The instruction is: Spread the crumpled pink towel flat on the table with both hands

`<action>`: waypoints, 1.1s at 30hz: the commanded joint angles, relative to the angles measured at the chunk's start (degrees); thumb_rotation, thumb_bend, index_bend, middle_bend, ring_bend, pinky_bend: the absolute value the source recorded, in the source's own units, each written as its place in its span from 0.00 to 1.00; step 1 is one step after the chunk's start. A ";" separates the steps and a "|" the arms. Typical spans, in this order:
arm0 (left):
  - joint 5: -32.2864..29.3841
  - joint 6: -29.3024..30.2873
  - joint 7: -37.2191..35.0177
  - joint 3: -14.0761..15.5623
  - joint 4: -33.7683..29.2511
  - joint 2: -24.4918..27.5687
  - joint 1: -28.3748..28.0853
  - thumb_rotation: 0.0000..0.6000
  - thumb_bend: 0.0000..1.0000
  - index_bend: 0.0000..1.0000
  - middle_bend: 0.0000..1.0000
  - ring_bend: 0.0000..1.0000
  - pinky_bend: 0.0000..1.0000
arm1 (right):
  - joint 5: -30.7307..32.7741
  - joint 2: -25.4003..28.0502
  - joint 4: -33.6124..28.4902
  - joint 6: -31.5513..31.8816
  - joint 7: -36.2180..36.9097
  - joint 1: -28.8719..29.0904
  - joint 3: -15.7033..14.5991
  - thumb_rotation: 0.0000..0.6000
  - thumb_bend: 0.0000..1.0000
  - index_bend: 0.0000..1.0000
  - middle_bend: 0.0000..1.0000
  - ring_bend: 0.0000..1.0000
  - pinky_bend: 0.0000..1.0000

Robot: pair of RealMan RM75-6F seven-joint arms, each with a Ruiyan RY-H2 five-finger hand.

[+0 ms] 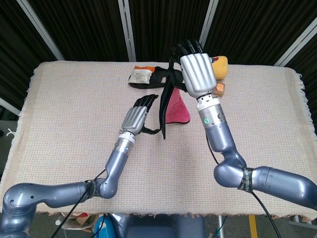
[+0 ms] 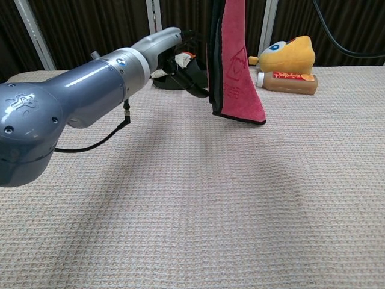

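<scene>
One corner only of the pink towel [image 1: 177, 106] is held, pinched in the right hand [image 1: 197, 73] raised over the table's [image 1: 69, 104] far edge; the cloth hangs edge-on, clear of the surface. Risk: it swings or slips free before a second hold is made. The left hand [image 1: 136, 117] (fingers extended, holding nothing) reaches toward the hanging edge.

We found the head view set high, looking steeply down on the whole table [image 1: 59, 109] and both arms. The chest view sat low, near the table's front edge, facing level across its cloth toward the dark curtain [image 2: 84, 30]. Both views shared the hanging pink towel [image 1: 176, 106] [image 2: 237, 72] and yellow toy [image 1: 221, 65] [image 2: 295, 53].
</scene>
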 commanded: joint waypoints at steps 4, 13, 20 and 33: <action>-0.54 -0.35 -0.08 0.05 -0.14 0.10 0.11 1.00 0.00 0.00 0.04 0.00 0.01 | 0.42 -0.11 -0.39 0.33 -0.63 0.42 -0.09 1.00 0.60 0.67 0.29 0.16 0.15; -0.91 -0.46 0.09 0.13 1.33 -0.48 -0.17 1.00 0.03 0.01 0.04 0.00 0.01 | 1.19 -0.42 -0.58 0.39 -1.44 0.98 -0.52 1.00 0.60 0.67 0.29 0.16 0.15; -1.26 -1.33 -0.21 -0.78 4.80 -1.32 -1.31 1.00 0.08 0.10 0.04 0.00 0.01 | 1.37 -0.47 -0.84 0.56 -1.65 1.21 -0.75 1.00 0.60 0.67 0.29 0.16 0.15; -2.97 -3.74 -1.05 -2.66 12.14 -4.09 -4.04 1.00 0.13 0.21 0.06 0.00 0.01 | 1.75 -0.46 -0.48 0.66 -1.43 1.25 -1.13 1.00 0.60 0.67 0.29 0.16 0.15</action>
